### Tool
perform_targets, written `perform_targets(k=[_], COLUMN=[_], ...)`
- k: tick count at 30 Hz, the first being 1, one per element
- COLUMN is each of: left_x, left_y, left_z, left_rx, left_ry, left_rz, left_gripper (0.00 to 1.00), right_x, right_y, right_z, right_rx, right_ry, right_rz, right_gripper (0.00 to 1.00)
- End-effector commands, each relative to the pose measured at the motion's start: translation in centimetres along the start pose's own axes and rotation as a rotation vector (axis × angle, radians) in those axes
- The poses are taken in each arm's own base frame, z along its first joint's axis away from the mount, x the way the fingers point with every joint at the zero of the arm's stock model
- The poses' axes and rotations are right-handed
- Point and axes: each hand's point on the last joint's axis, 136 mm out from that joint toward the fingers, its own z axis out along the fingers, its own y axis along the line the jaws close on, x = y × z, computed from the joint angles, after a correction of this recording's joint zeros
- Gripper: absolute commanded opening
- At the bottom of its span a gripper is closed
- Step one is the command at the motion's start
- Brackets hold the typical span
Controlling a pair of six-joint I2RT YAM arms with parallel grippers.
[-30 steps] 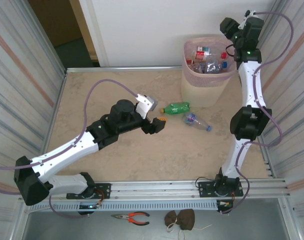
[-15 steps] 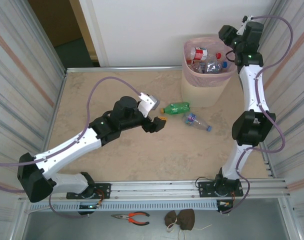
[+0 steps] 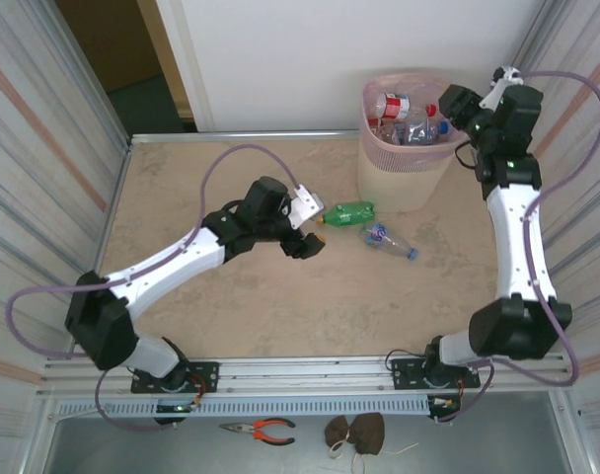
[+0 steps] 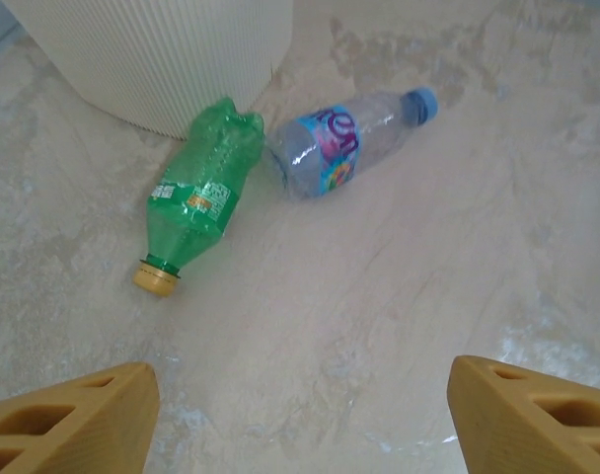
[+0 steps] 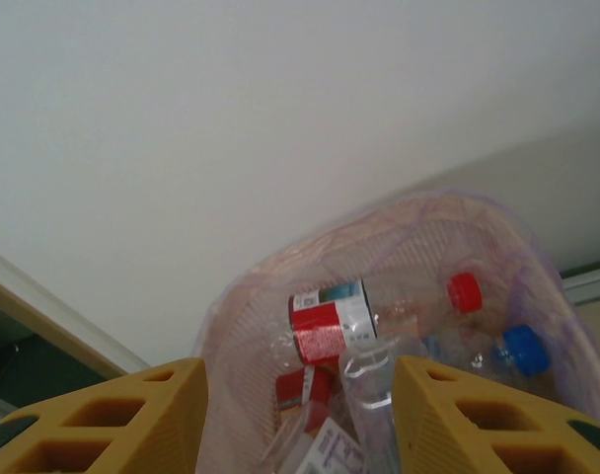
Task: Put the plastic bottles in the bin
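Reaching farther across the counter [image 3: 280, 316], the left arm [image 3: 172, 262] is bringing its jaws, apart and empty, toward the green bottle [image 3: 347, 212] and the clear blue-capped bottle [image 3: 387, 239]. Both are lying just beside the bin [image 3: 394, 183] at the far right corner. Meanwhile the right arm [image 3: 512, 217] is swinging off the bin toward the right edge, its jaws apart and empty, and a red-labelled bottle [image 3: 391, 105] is already lying inside, so two are waiting.

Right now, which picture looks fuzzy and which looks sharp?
Right wrist view: fuzzy, the red-labelled bottle in the bin looks smeared. Left wrist view: sharp, with shiny glints on the green bottle. Top external view: clear, evenly lit.
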Motion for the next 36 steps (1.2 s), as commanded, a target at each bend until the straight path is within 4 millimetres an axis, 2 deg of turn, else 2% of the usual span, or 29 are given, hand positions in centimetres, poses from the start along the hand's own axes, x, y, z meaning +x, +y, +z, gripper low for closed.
perform_targets(k=[1,10,12,13,16,21,23,24,27,32,36], left_x=[0.8,2.8,3.3,3.8,4.9,6.0,5.6,6.5,6.2,6.5,7.3], left_y=[0.5,4.4,5.3,5.6,6.4,8.5,9.5,9.9,11.1,11.4,11.0], left_z=[1.2,7.0,8.2,8.8,10.6,13.3,13.8,14.7,15.6,16.9,17.7], left_rx=[0.078,0.155,0.154,0.160,0.165,0.117,0.086,0.083,0.067,0.108,0.146], left_ry=[0.074,0.047,0.054,0.065,0.098,0.143,0.138,0.155,0.143,0.145,0.152], left_rz=[0.092,0.142,0.164,0.181,0.280,0.392,0.419,0.413,0.406,0.392,0.379], left_gripper=[0.76,0.78,0.79,0.79,0.79,0.81,0.82,0.82,0.83,0.81,0.75], right_x=[0.9,5.2,6.0,5.9,6.8,7.8,8.1,8.2,8.4,8.4,8.7], right_y=[0.2,-1.4,-1.7,-1.4,-1.9,-2.5,-2.6,-2.6,-2.7,-2.8,-3.1], right_z=[-2.7,-8.7,-9.6,-10.7,-12.0,-13.2,-13.4,-13.6,-13.8,-14.1,-14.0], right_rx=[-0.013,0.053,0.067,0.064,0.088,0.115,0.119,0.122,0.127,0.137,0.147], right_ry=[-0.004,0.060,0.072,0.058,0.067,0.081,0.089,0.091,0.098,0.096,0.103], right_rz=[-0.003,0.005,0.007,0.001,-0.007,-0.005,-0.005,-0.003,-0.005,-0.010,-0.012], right_gripper=[0.52,0.53,0.54,0.54,0.54,0.54,0.54,0.55,0.55,0.55,0.55])
